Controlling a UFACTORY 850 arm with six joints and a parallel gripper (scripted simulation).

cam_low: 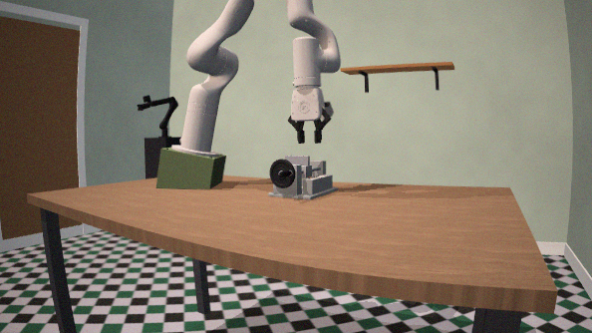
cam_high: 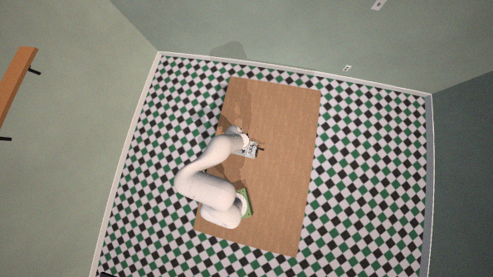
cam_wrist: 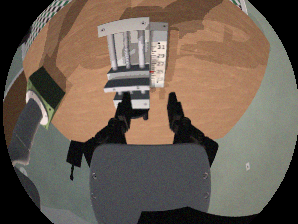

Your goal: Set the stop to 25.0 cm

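A boxy grey metal stop fixture (cam_low: 305, 178) sat on the wood-grain counter (cam_low: 349, 241), its round black handwheel (cam_low: 283, 173) facing the camera. The black-fingered end effector (cam_low: 309, 137) hung above, spread, holding nothing.

White arm (cam_low: 214, 57); green base block (cam_low: 189, 171); brown table (cam_low: 349, 231); black-green-white checkered floor (cam_low: 125, 291).

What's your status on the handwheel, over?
Black two-finger gripper open, empty, hanging above the grey stop fixture. Black round handwheel free, untouched, on the fixture's end. Nothing between gripper and wheel.
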